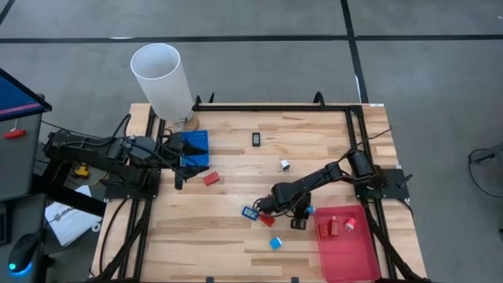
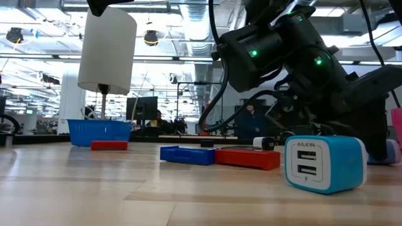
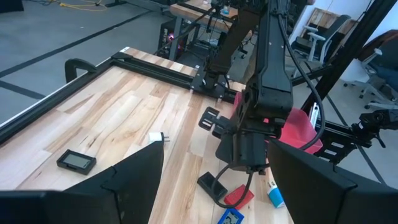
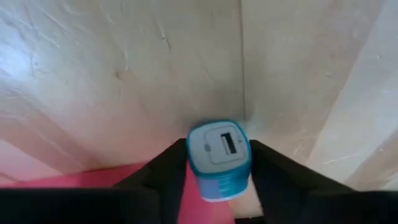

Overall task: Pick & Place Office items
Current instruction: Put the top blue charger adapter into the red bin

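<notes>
Clamped between the right gripper's (image 4: 217, 165) dark fingers (image 4: 163, 168): small light-blue plastic charger block with white single-port face (image 4: 218, 155), just beside flat red rectangular tray (image 1: 354, 248). Farther off, by square blue bin (image 1: 194, 148), left gripper (image 1: 179, 174) parted wide, holding nothing.

Lighting: even, bright overhead — ceiling strip lights glare in the low view. Pale wooden table (image 1: 236, 236) washed out, blurred in the right wrist view; soft short shadows — foreground dark fingers unfocused.
</notes>
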